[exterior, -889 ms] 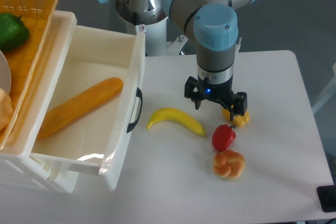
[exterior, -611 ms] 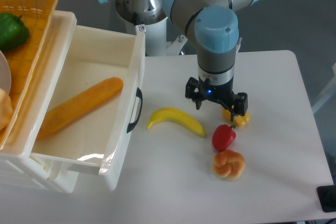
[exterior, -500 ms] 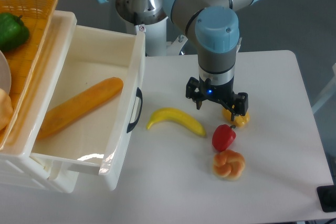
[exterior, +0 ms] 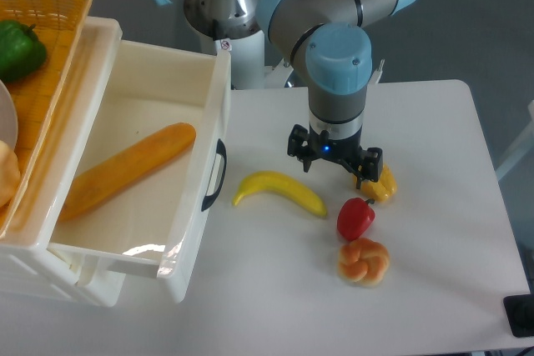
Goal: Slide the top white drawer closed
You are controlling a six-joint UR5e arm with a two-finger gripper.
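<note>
The top white drawer (exterior: 193, 206) is pulled far out to the right, and its black handle (exterior: 214, 175) faces the table. A long orange carrot-like piece (exterior: 125, 170) lies inside it. My gripper (exterior: 335, 162) hangs over the table to the right of the drawer, above the right end of the banana (exterior: 278, 191). Its fingers are spread apart with nothing between them. A gap of table separates it from the drawer handle.
A red pepper (exterior: 355, 218), a bread-like bun (exterior: 363, 261) and a yellow piece (exterior: 380, 183) lie under and right of the gripper. A woven orange-yellow basket (exterior: 58, 56) with a green pepper (exterior: 18, 49) sits on the cabinet top at left.
The gripper has shifted a little to the left and down, uncovering more of the yellow piece. The drawer has not moved.
</note>
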